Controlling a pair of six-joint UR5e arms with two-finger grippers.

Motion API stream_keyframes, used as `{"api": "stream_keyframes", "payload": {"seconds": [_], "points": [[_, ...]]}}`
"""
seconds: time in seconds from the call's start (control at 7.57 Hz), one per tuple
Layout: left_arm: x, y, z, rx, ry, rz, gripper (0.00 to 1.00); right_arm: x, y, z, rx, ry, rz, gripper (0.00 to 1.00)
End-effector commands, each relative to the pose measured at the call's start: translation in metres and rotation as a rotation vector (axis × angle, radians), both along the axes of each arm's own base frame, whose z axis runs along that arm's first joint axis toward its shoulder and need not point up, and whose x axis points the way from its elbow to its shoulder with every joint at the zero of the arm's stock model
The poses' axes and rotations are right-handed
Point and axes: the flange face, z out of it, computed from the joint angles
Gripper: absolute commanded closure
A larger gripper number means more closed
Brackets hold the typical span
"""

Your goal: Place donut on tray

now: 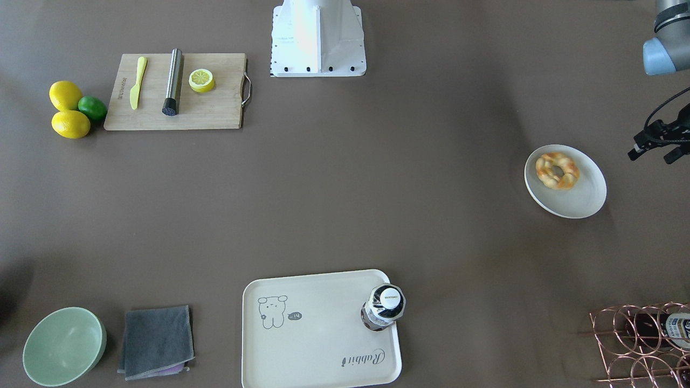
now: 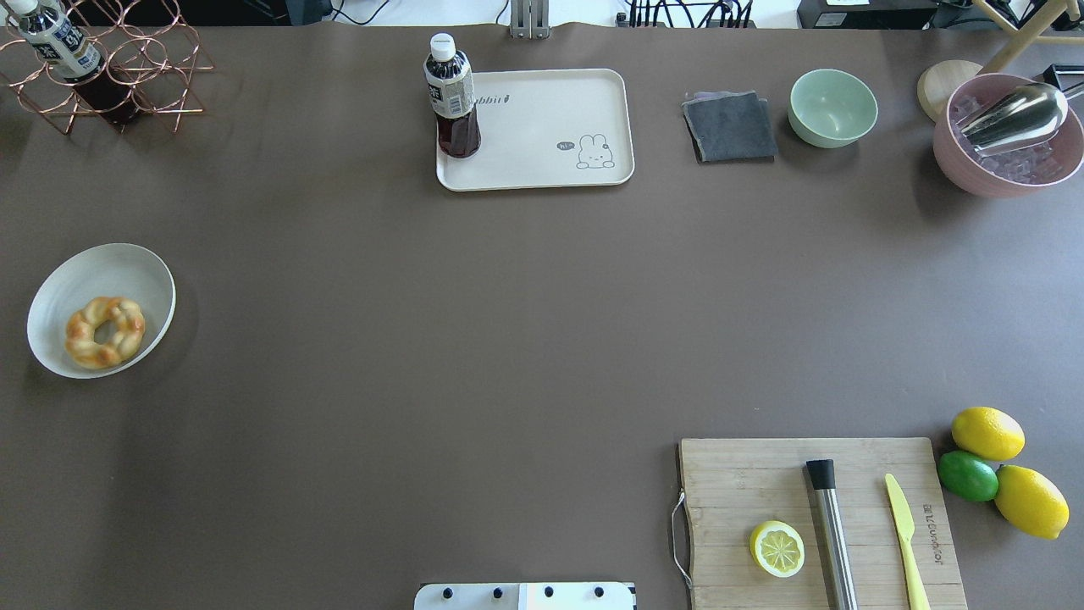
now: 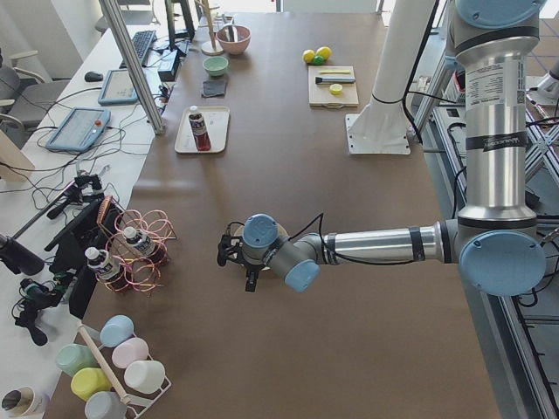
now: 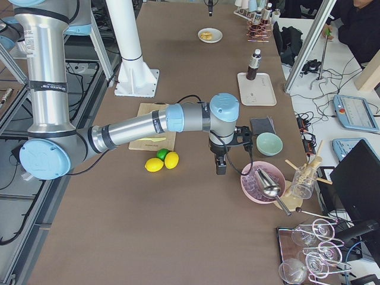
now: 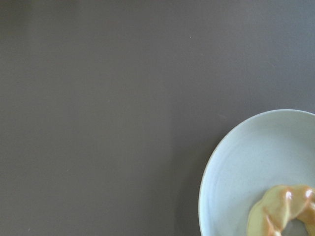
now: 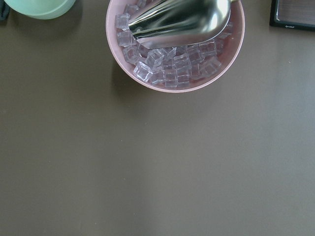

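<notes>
Donut (image 1: 557, 170) | lies on plate (image 1: 587, 207), near left gripper (image 3: 251, 283) | tray (image 1: 312, 345) well apart from gripper, holds no donut | grip: none | pending: grasp, carry, place

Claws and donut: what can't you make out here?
Left claw: cut by the front view's right edge; open.
Right claw: small, side view only; open.
Donut: cropped by the left wrist view's bottom edge.
</notes>
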Motion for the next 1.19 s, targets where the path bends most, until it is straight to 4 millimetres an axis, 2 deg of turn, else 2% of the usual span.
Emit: {"api": "stream_keyframes", "payload": {"seconds": [0.0, 0.13, 0.4, 0.53, 0.66, 0.79, 0.92, 1.06], "points": [[0.025, -0.013, 0.002, 0.02, 0.017, -0.015, 0.02, -0.003, -0.002, 0.003, -0.009, -0.01, -0.005, 0.0], [0.026, -0.012, 0.004, 0.017, 0.015, -0.012, 0.03, -0.004, -0.002, 0.002, -0.009, -0.02, -0.005, 0.0], [0.053, -0.005, 0.015, 0.0, 0.005, 0.042, 0.04, -0.006, -0.004, -0.002, -0.018, -0.026, 0.008, 0.0], [0.055, -0.005, 0.017, -0.001, 0.006, 0.046, 0.05, -0.007, -0.005, -0.004, -0.015, -0.032, 0.005, 0.0], [0.054, -0.005, 0.018, 0.0, 0.006, 0.046, 0.16, -0.007, -0.005, -0.004, -0.015, -0.032, 0.005, 0.0], [0.055, -0.005, 0.018, 0.0, 0.005, 0.049, 0.51, -0.007, -0.005, -0.004, -0.015, -0.032, 0.005, 0.0], [0.055, -0.005, 0.018, 0.002, 0.006, 0.049, 0.8, -0.008, -0.005, -0.005, -0.014, -0.032, 0.004, 0.0], [0.055, -0.005, 0.018, 0.002, 0.006, 0.049, 0.88, -0.008, -0.005, -0.005, -0.014, -0.032, 0.004, 0.0]]}}
